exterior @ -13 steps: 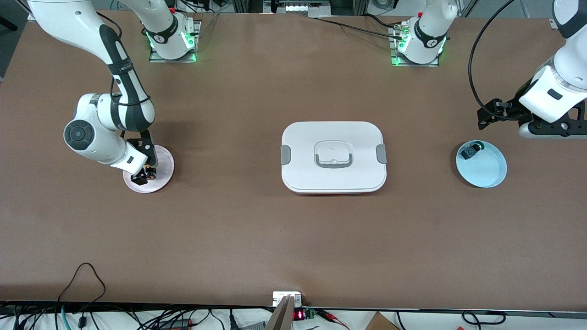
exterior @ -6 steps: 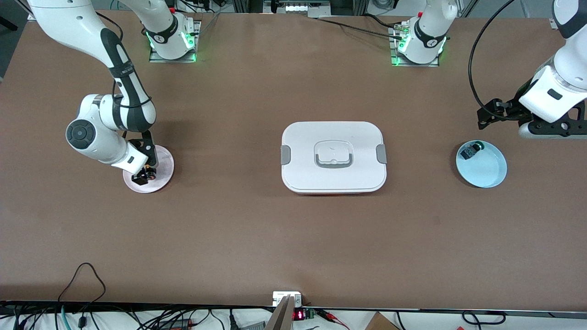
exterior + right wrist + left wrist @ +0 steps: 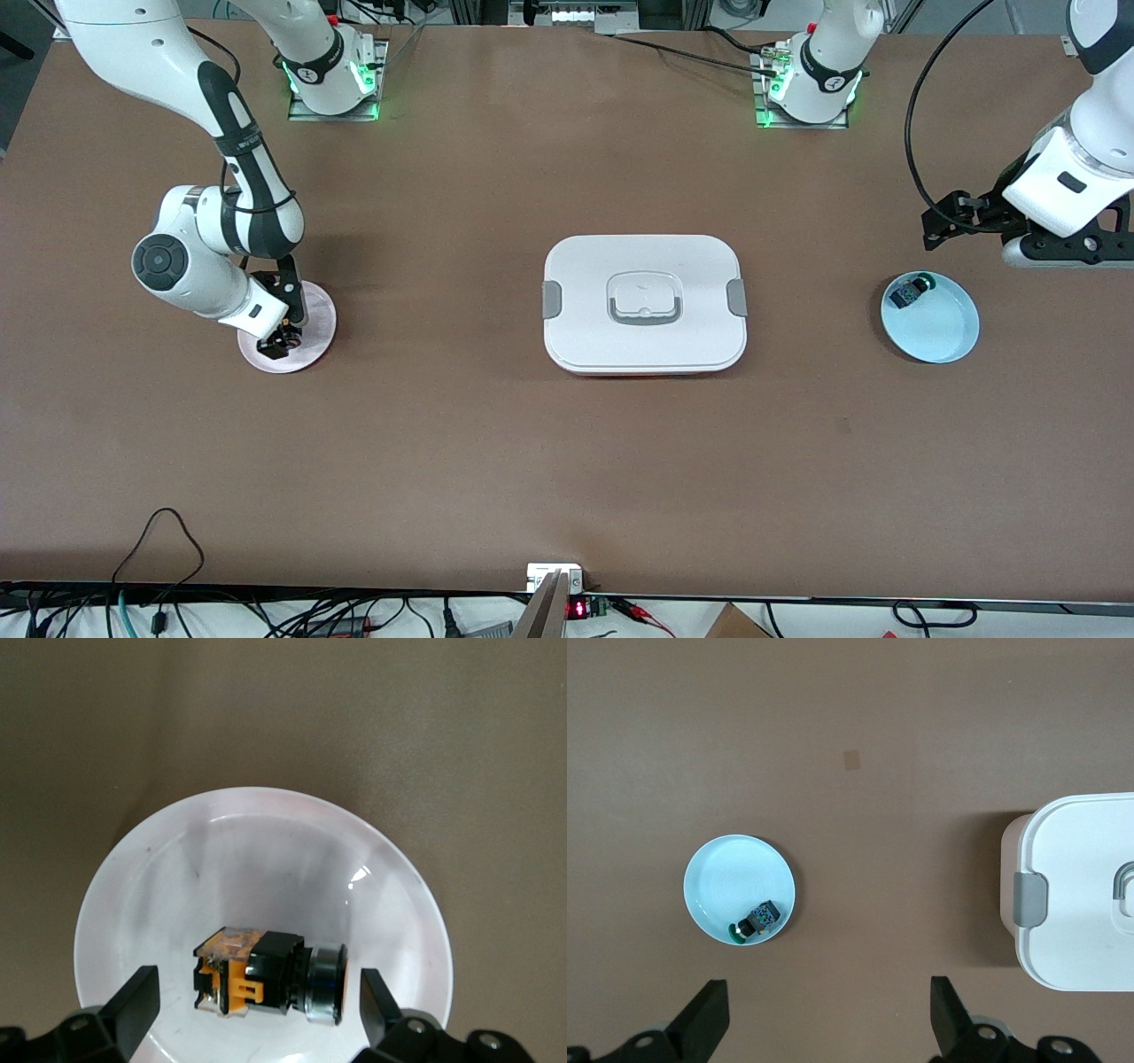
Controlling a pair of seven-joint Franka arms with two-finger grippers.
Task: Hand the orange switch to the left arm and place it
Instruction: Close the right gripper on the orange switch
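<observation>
We saw the orange switch (image 3: pixel 266 974) lying on its side in the pink plate (image 3: pixel 314 306) at nine o'clock on the counter (image 3: pixel 443 461). The right gripper (image 3: pixel 282 340) hung low over it, fingers (image 3: pixel 133 1001) spread either side, not touching. The box (image 3: pixel 645 303) sat mid-counter, bare counter all round. The left gripper (image 3: pixel 828 1019) waited, fingers spread, above the blue plate (image 3: pixel 939 332) holding the green switch (image 3: pixel 911 289). We read no writing.

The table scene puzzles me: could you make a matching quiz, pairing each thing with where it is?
1. orange switch
2. green-capped switch
3. box
4. left gripper

A. mid-table, between the two plates
B. on the pale blue plate
C. on the pink plate, between the right gripper fingers
D. waiting open in the air, near the blue plate

Pairs: 1-C, 2-B, 3-A, 4-D
</observation>
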